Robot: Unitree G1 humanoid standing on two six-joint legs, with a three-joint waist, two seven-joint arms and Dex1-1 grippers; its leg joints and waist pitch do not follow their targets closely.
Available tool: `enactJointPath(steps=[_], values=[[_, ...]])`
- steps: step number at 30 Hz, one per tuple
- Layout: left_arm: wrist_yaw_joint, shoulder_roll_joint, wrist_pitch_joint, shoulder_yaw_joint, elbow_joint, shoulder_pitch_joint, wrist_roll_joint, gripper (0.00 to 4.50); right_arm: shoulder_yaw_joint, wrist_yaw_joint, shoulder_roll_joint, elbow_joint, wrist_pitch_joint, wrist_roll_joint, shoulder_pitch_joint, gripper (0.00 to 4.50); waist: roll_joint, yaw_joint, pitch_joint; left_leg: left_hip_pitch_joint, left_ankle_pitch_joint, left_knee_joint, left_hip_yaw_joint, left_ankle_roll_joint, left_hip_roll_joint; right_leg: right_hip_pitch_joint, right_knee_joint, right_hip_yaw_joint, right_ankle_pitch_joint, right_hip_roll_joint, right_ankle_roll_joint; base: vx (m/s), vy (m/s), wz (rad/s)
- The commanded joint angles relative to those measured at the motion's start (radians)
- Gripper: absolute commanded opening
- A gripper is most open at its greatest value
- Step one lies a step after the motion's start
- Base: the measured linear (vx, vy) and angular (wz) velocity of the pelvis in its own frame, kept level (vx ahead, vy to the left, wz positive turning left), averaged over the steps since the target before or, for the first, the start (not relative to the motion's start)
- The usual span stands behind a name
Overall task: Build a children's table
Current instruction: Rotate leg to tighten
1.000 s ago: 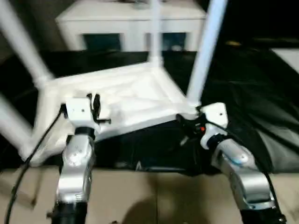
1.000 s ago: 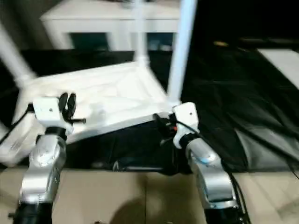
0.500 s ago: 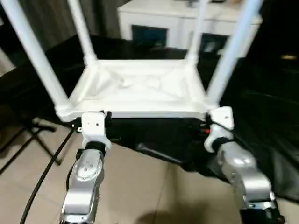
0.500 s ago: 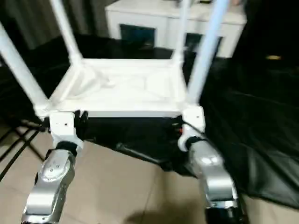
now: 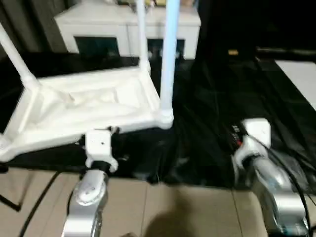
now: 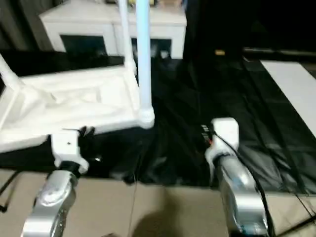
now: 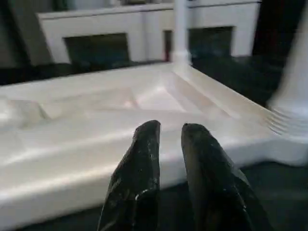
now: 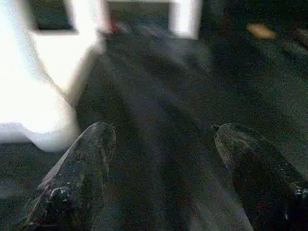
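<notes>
Black sheet: dark, wrinkled covering over the work surface, running from the cabinet to the near edge, where a tan floor begins.

Cabinet: white, with dark glass doors, standing at the far side behind the table.

Table: white plastic, lying upside down on the black sheet, to the robot's left. The ribbed underside faces up and the top sits tilted, its near edge at the sheet's front border. Legs rise from the corners (three can be made out): one at the near right corner, one at the far right corner, one at the far left.

Right gripper: fingers spread wide, holding nothing, over bare sheet. It stands well apart from the table, off to the right of the near right corner.

Left gripper: fingers nearly together with a narrow gap, nothing between them. It points at the table's near rim, just beside it; contact cannot be told.
</notes>
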Motion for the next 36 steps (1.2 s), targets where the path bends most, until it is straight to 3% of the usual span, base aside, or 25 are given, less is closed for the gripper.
enactJointPath(steps=[1, 2, 3, 4, 5, 6, 7, 8, 9, 10, 11, 12, 13, 14, 15, 16, 17, 18, 20, 24, 25, 27, 29, 31, 36], values=[[0.018, 0.004, 0.010, 0.018, -0.014, -0.009, 0.011, 0.96, 0.042, 0.054, -0.012, 0.008, 0.005, 0.007, -0.018, 3.66, 0.017, -0.010, -0.037, 0.018, -0.026, -0.094, -0.065, 0.094, 0.127, 0.044, -0.165, 0.042, -0.277, -0.139, 0.184, 0.275, 0.068, -0.26], [0.019, 0.006, 0.013, 0.019, -0.017, -0.009, 0.009, 0.96, 0.055, 0.060, -0.018, 0.013, -0.002, -0.009, -0.021, 3.66, 0.041, -0.069, -0.065, 0.158, -0.310, -0.148, -0.172, 0.185, 0.210, -0.047, 0.041, 0.018, -0.173, -0.080, 0.142, 0.312, 0.067, -0.17], [0.019, 0.009, 0.015, 0.018, -0.020, -0.008, 0.008, 0.96, 0.065, 0.070, -0.021, 0.017, -0.002, -0.013, -0.021, 3.66, 0.010, -0.074, -0.082, 0.197, -0.310, -0.120, -0.197, 0.254, 0.186, -0.135, 0.116, 0.049, -0.103, -0.058, 0.121, 0.312, 0.067, -0.17], [0.019, 0.009, 0.015, 0.018, -0.021, -0.008, 0.008, 0.96, 0.066, 0.071, -0.022, 0.018, -0.002, -0.013, -0.021, 3.66, 0.013, -0.076, -0.084, 0.207, -0.248, -0.104, -0.190, 0.275, 0.178, -0.165, 0.128, 0.063, -0.073, -0.065, 0.135, 0.269, 0.046, -0.03], [0.015, 0.016, 0.019, 0.019, -0.027, -0.009, 0.005, 0.96, 0.077, 0.077, -0.016, 0.021, 0.002, -0.009, -0.018, 3.66, 0.004, -0.093, -0.088, 0.200, -0.069, -0.094, -0.176, 0.317, 0.154, -0.196, 0.151, 0.071, -0.015, -0.067, 0.187, 0.222, 0.013, -0.06], [0.012, 0.019, 0.022, 0.021, -0.030, -0.010, 0.003, 0.96, 0.080, 0.075, -0.010, 0.021, 0.004, -0.006, -0.015, 3.66, -0.008, -0.106, -0.081, 0.175, 0.096, -0.107, -0.146, 0.340, 0.135, -0.209, 0.159, 0.073, 0.041, -0.068, 0.219, 0.222, 0.013, -0.06], [0.005, 0.026, 0.022, 0.022, -0.031, -0.015, 0.002, 0.96, 0.076, 0.069, -0.001, 0.017, 0.010, 0.006, -0.011, 3.66, -0.014, -0.104, -0.071, 0.157, 0.118, -0.118, -0.125, 0.342, 0.129, -0.211, 0.156, 0.074, 0.068, -0.070, 0.217, 0.189, -0.028, -0.06], [-0.002, 0.032, 0.023, 0.022, -0.030, -0.019, 0.003, 0.96, 0.073, 0.064, 0.005, 0.013, 0.015, 0.016, -0.008, 3.66, -0.029, -0.103, -0.058, 0.132, 0.026, -0.142, -0.075, 0.332, 0.126, -0.219, 0.129, 0.080, 0.153, -0.081, 0.174, 0.177, -0.093, -0.04], [-0.007, 0.038, 0.025, 0.023, -0.029, -0.025, 0.002, 0.96, 0.076, 0.062, 0.006, 0.008, 0.018, 0.017, -0.005, 3.66, -0.040, -0.110, -0.054, 0.129, -0.043, -0.146, -0.063, 0.320, 0.114, -0.210, 0.087, 0.090, 0.205, -0.094, 0.140, 0.177, -0.093, -0.04], [-0.042, 0.047, 0.026, 0.029, -0.024, -0.037, -0.028, 0.96, 0.084, 0.065, 0.001, 0.002, 0.014, 0.014, 0.003, 3.66, -0.076, -0.106, -0.049, 0.115, -0.218, -0.140, -0.024, 0.250, 0.063, -0.165, -0.027, 0.129, 0.205, -0.131, 0.097, 0.160, -0.160, -0.04], [-0.065, 0.049, 0.025, 0.032, -0.020, -0.042, -0.051, 0.96, 0.088, 0.069, -0.002, 0.001, 0.009, 0.012, 0.005, 3.66, -0.133, -0.065, -0.065, 0.061, -0.219, 0.014, 0.017, 0.164, -0.029, -0.071, -0.129, 0.251, -0.110, -0.229, 0.114, 0.164, -0.166, 0.11], [-0.109, 0.058, 0.039, 0.029, -0.015, -0.047, -0.084, 0.96, 0.088, 0.071, -0.004, 0.002, 0.006, 0.013, 0.006, 3.66, -0.119, -0.053, -0.064, 0.041, -0.095, 0.067, -0.020, 0.086, -0.019, -0.040, -0.135, 0.297, -0.189, -0.279, 0.013, 0.164, -0.166, 0.11], [-0.109, 0.058, 0.039, 0.029, -0.015, -0.047, -0.084, 0.96, 0.088, 0.071, -0.004, 0.002, 0.006, 0.013, 0.006, 3.66, -0.117, -0.048, -0.065, 0.022, -0.023, 0.064, -0.032, 0.056, -0.014, -0.021, -0.114, 0.283, -0.095, -0.264, -0.002, 0.179, -0.113, 0.09], [-0.175, 0.075, 0.053, 0.019, -0.017, -0.049, -0.127, 1.14, 0.085, 0.073, -0.005, 0.005, 0.007, 0.015, 0.006, 3.66, -0.113, -0.048, -0.062, 0.014, 0.100, 0.045, -0.044, 0.002, -0.002, -0.026, -0.081, 0.267, 0.244, -0.248, -0.032, 0.144, -0.073, 0.06], [-0.262, 0.114, 0.058, 0.000, -0.018, -0.054, -0.159, 1.14, 0.082, 0.080, -0.009, 0.007, 0.004, 0.017, 0.005, 3.66, -0.084, -0.043, -0.064, 0.022, 0.242, 0.001, -0.051, -0.044, 0.022, -0.050, -0.041, 0.230, 0.651, -0.221, -0.062, 0.144, -0.073, 0.06], [-0.336, 0.148, 0.063, -0.016, -0.018, -0.059, -0.186, 1.14, 0.080, 0.086, -0.012, 0.009, 0.004, 0.020, 0.003, 3.66, -0.075, -0.044, -0.064, 0.026, 0.319, -0.042, -0.046, -0.052, 0.037, -0.064, -0.021, 0.200, 0.791, -0.189, -0.053, 0.000, 0.000, 0.00], [-0.413, 0.191, 0.070, -0.034, -0.017, -0.069, -0.205, 1.42, 0.075, 0.097, -0.015, 0.009, 0.005, 0.028, 0.003, 3.66, -0.041, -0.047, -0.075, 0.031, 0.432, -0.064, -0.040, -0.040, 0.067, -0.092, 0.003, 0.163, 0.897, -0.127, -0.028, 0.000, 0.000, 0.00], [-0.452, 0.225, 0.077, -0.044, -0.010, -0.081, -0.201, 1.42, 0.075, 0.109, -0.021, 0.008, 0.004, 0.032, 0.003, 3.66, -0.025, -0.049, -0.089, 0.060, 0.458, -0.044, -0.048, -0.068, 0.101, -0.110, 0.014, 0.151, 0.784, -0.119, -0.041, 0.000, 0.000, 0.00], [-0.511, 0.269, 0.102, -0.050, 0.010, -0.107, -0.204, 1.57, 0.078, 0.130, -0.036, 0.007, 0.003, 0.040, 0.001, 3.66, -0.027, -0.048, -0.081, 0.062, 0.361, -0.055, -0.043, -0.094, 0.106, -0.113, -0.006, 0.155, 0.610, -0.133, -0.086, 0.000, 0.000, 0.00], [-0.593, 0.328, 0.122, -0.053, 0.053, -0.155, -0.218, 1.92, 0.084, 0.169, -0.064, 0.011, -0.001, 0.052, -0.007, 3.66, -0.020, -0.043, -0.051, 0.066, -0.148, -0.101, -0.014, -0.138, 0.122, -0.119, -0.050, 0.168, 0.134, -0.163, -0.154, -0.035, 0.008, 0.04], [-0.626, 0.353, 0.122, -0.061, 0.073, -0.174, -0.215, 2.01, 0.089, 0.189, -0.076, 0.014, -0.001, 0.054, -0.012, 3.66, -0.020, -0.046, -0.048, 0.064, -0.185, -0.105, -0.012, -0.138, 0.123, -0.119, -0.054, 0.170, 0.084, -0.166, -0.156, -0.072, 0.006, 0.04], [-0.685, 0.413, 0.103, -0.095, 0.149, -0.235, -0.169, 2.25, 0.110, 0.253, -0.119, 0.030, -0.012, 0.051, -0.023, 3.66, -0.023, -0.046, -0.032, 0.075, -0.334, -0.115, -0.002, -0.147, 0.120, -0.134, -0.079, 0.176, -0.208, -0.170, -0.107, -0.075, -0.004, 0.01], [-0.769, 0.466, 0.103, -0.133, 0.216, -0.288, -0.158, 2.25, 0.124, 0.311, -0.155, 0.047, -0.022, 0.051, -0.033, 3.66, -0.032, -0.043, -0.032, 0.076, -0.332, -0.120, -0.002, -0.143, 0.119, -0.132, -0.096, 0.179, -0.338, -0.182, -0.065, -0.062, -0.010, -0.04], [-0.836, 0.493, 0.108, -0.156, 0.259, -0.320, -0.157, 2.25, 0.133, 0.349, -0.178, 0.058, -0.022, 0.056, -0.039, 3.66, -0.033, -0.041, -0.035, 0.074, -0.288, -0.123, 0.000, -0.135, 0.123, -0.130, -0.100, 0.181, -0.357, -0.189, -0.051, -0.027, -0.006, -0.03], [-0.978, 0.533, 0.106, -0.215, 0.403, -0.413, -0.138, 2.25, 0.162, 0.426, -0.225, 0.087, -0.033, 0.062, -0.053, 3.66, -0.030, -0.038, -0.046, 0.066, -0.182, -0.119, 0.007, -0.108, 0.126, -0.125, -0.083, 0.178, -0.164, -0.185, -0.113, 0.000, 0.000, 0.00]])
